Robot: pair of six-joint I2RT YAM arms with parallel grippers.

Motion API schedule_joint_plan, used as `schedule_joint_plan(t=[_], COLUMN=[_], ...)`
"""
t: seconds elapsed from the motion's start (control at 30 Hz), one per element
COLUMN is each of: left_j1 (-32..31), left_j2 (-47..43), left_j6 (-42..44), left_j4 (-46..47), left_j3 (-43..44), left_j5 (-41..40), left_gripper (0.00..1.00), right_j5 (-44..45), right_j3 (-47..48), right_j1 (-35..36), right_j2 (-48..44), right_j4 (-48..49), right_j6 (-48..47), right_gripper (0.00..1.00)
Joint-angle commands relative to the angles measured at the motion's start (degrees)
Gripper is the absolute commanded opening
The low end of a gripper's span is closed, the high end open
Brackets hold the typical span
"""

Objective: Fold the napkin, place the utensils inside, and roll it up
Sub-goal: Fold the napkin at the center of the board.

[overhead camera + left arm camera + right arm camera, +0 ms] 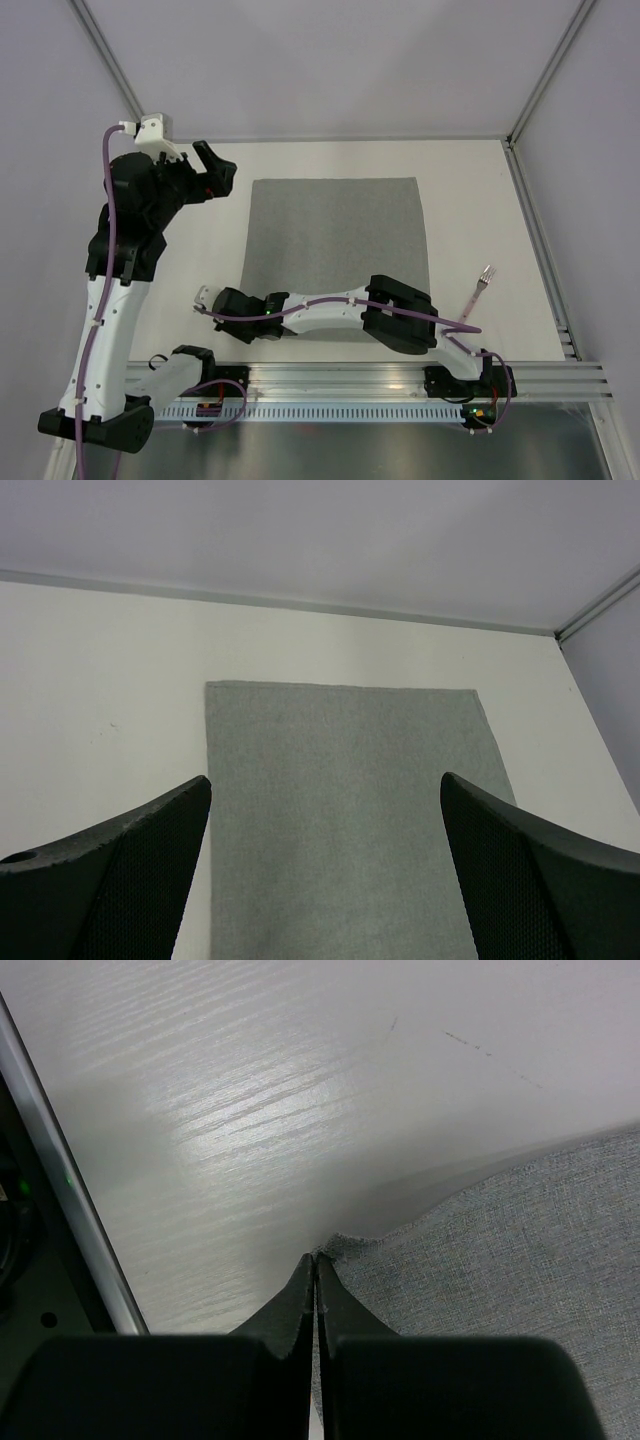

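Observation:
The grey napkin (335,235) lies flat on the white table, a large cloth rectangle. My right arm reaches left along its near edge. The right gripper (243,305) sits at the near-left corner, and in the right wrist view the right gripper (316,1258) is shut on that corner of the napkin (520,1260), which is pinched and slightly raised. My left gripper (215,170) hovers open beyond the far-left corner; its wrist view looks down the napkin (340,800) between wide black fingers (150,860). The pink-handled fork (478,290) lies on the table right of the napkin, apart from both grippers.
An aluminium rail (400,380) runs along the table's near edge under the arm bases. Pale walls close in the table at the back and on both sides, and a metal strip (540,240) runs down the right side.

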Motion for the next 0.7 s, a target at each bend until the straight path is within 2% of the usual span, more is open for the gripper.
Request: schedule_joint_plan(t=[0.0, 0.33, 0.67], left_j1=[0.27, 0.18, 0.18], left_j2=[0.01, 0.71, 1.50], left_j6=[0.60, 0.69, 0.60], left_j4=[-0.39, 0.05, 1.19], left_j3=[-0.25, -0.25, -0.16], left_j5=[0.25, 0.34, 0.77], left_gripper=[1.00, 1.00, 1.00], right_j5=[2.68, 3.12, 1.72], right_j3=[1.51, 2.56, 4.58], right_j1=[0.16, -0.28, -1.77], right_j2=[-0.38, -2.66, -9.42], right_j4=[-3.07, -3.78, -5.62], right_j6=[-0.68, -1.03, -2.18], right_gripper=[0.00, 0.00, 0.01])
